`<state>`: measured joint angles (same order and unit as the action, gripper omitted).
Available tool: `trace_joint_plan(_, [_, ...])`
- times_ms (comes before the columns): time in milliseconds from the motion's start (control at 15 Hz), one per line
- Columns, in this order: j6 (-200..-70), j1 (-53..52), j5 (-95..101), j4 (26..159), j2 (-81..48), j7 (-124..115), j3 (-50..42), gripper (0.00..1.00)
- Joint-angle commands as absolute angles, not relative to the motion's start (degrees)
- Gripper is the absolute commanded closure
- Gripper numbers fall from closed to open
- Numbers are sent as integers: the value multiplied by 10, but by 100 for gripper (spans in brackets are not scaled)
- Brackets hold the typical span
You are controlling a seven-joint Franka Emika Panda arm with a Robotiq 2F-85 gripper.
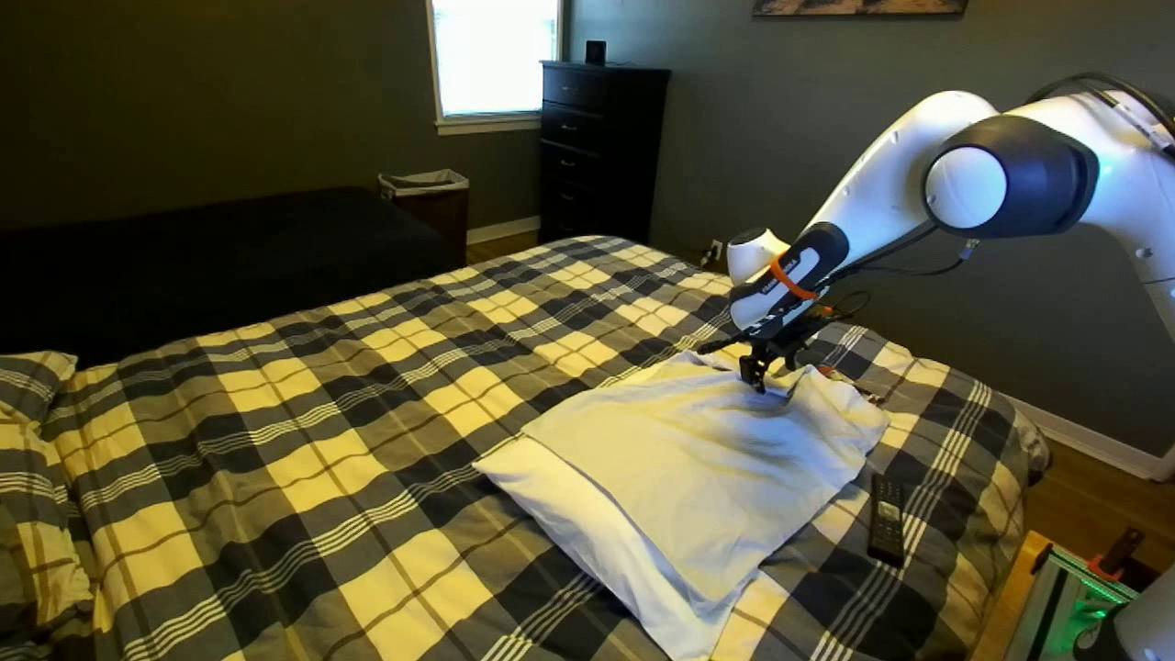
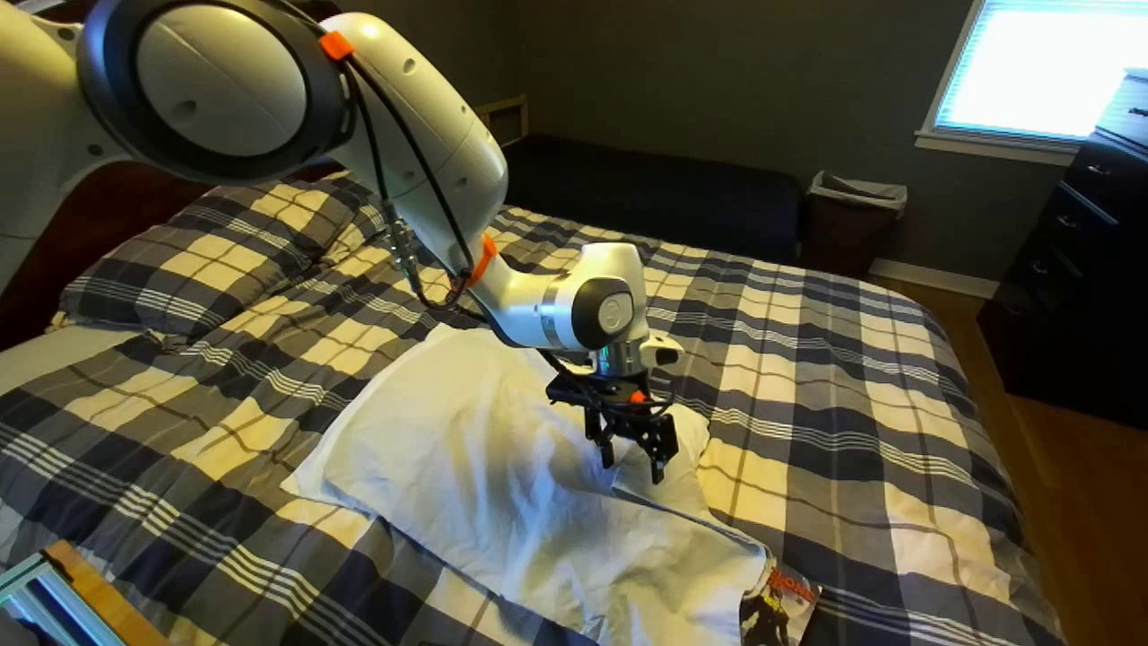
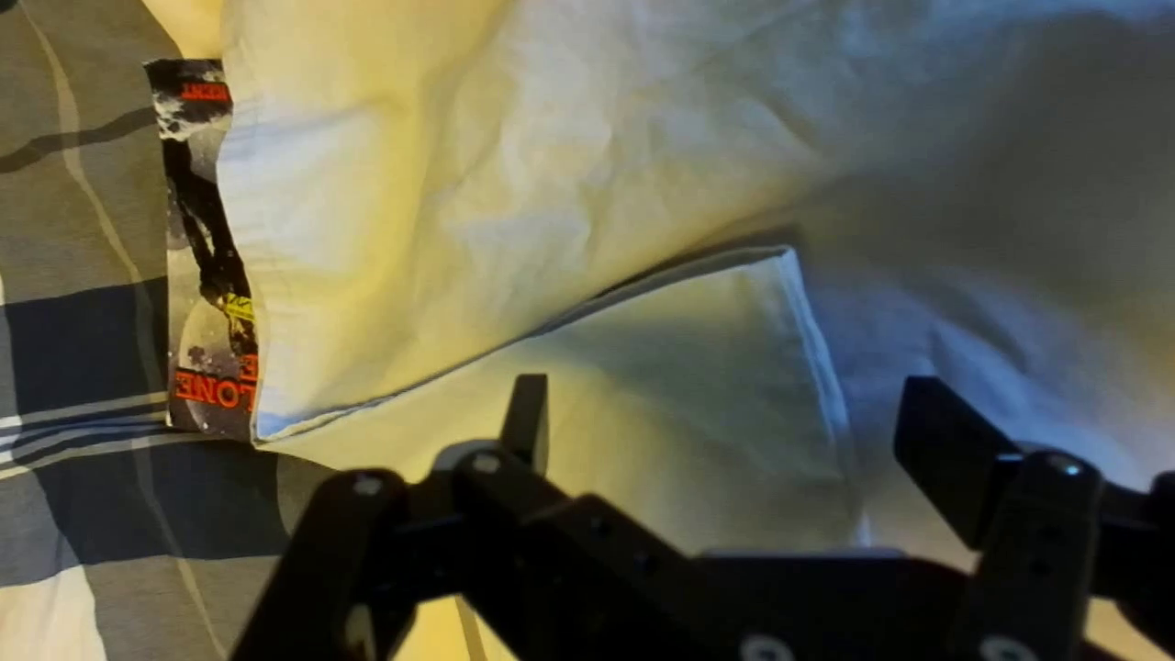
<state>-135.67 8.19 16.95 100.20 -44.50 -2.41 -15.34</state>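
A pale cloth [image 1: 688, 450] lies in loose layers on the bed and shows in both exterior views. Over its far part my gripper [image 2: 632, 462] points down with its two fingers well apart. From the wrist view, a folded-back corner [image 3: 716, 312] of the cloth lies beneath and between the spread fingers [image 3: 528, 413], and nothing is gripped. Whether the fingertips touch the fabric I cannot tell. A magazine with red lettering [image 3: 207, 257] sticks out from under the cloth's edge; the rest of it is covered.
A plaid bedspread [image 1: 367, 413] spreads under everything. Beside the cloth lies a black remote [image 1: 887, 519]. Plaid pillows [image 2: 206, 260] are at the bed's head. A metal frame [image 1: 1056, 597] stands by the bed's edge, with a dark dresser [image 1: 601, 138] and hamper [image 1: 427, 207] beyond.
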Motion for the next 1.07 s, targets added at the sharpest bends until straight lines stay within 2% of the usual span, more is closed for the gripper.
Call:
trace_joint_plan(0, [-1351,76,182,983,-463,-38,-165,30])
trace_joint_plan(200, [-1349,77,181,972,-470,-39,-167,56])
trace_joint_plan(600, [-1377,82,172,960,-468,-60,-171,99])
trace_joint_plan(1000, [-1402,93,161,948,-462,-71,-176,99])
